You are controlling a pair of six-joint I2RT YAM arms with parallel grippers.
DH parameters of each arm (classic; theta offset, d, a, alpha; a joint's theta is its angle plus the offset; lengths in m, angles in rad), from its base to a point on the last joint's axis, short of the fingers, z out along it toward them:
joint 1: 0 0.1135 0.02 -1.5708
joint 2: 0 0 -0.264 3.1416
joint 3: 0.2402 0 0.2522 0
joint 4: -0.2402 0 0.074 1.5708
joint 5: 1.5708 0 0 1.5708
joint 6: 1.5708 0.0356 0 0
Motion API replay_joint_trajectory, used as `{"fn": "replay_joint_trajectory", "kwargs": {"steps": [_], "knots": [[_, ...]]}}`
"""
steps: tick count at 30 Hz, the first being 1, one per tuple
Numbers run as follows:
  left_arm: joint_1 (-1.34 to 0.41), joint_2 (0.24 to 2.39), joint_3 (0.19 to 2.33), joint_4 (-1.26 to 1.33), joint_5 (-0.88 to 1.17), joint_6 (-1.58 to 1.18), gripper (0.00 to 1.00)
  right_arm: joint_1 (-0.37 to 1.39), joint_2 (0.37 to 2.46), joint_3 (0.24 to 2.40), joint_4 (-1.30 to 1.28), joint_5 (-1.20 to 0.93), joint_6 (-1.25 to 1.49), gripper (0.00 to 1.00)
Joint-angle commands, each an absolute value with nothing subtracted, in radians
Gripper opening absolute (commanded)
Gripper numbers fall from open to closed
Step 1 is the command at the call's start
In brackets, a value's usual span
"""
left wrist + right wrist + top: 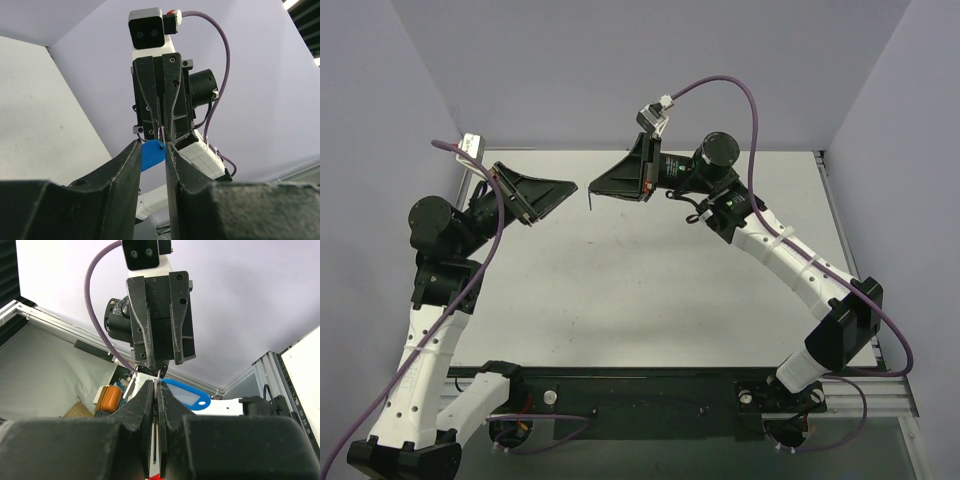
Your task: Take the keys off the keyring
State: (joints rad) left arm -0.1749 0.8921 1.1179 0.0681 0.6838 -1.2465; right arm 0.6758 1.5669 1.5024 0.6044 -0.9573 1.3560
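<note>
Up over the far part of the matte white bench (620,290), two black claws meet tip to tip. Their fingers are dull moulded wedges with screw heads along them. The right claw (156,386) is pressed together on a hair-thin sliver of bright silver metal, part of the keyring (159,376). It is too small for me to tell whether that sliver is ring or key. The keyring's tag (183,395) hangs beside it, a glossy blue plastic oblong with rounded ends and a pale window in its middle. The left claw (151,144) shows a narrow slot between its fingers, with the tag visible in it. It grips nothing.
</note>
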Motion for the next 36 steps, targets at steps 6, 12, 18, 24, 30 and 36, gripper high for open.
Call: {"fn": "replay_joint_trajectory", "kwargs": {"steps": [6, 12, 18, 24, 30, 36], "knots": [[-0.172, 0.885, 1.108, 0.169, 0.675, -1.269, 0.35, 0.699, 1.583, 1.58, 0.632, -0.956, 1.312, 0.0], [-0.173, 0.874, 1.091, 0.175, 0.681, -1.267, 0.34, 0.706, 1.578, 1.575, 0.615, -0.954, 1.298, 0.0], [-0.181, 0.877, 1.083, 0.195, 0.683, -1.275, 0.31, 0.707, 1.586, 1.594, 0.584, -0.95, 1.27, 0.0], [-0.184, 0.881, 1.089, 0.195, 0.689, -1.275, 0.31, 0.713, 1.606, 1.617, 0.589, -0.951, 1.278, 0.0], [-0.184, 0.874, 1.089, 0.195, 0.695, -1.272, 0.29, 0.716, 1.618, 1.631, 0.589, -0.948, 1.278, 0.0], [-0.186, 0.88, 1.092, 0.203, 0.707, -1.278, 0.19, 0.723, 1.629, 1.643, 0.592, -0.951, 1.281, 0.0]]}}
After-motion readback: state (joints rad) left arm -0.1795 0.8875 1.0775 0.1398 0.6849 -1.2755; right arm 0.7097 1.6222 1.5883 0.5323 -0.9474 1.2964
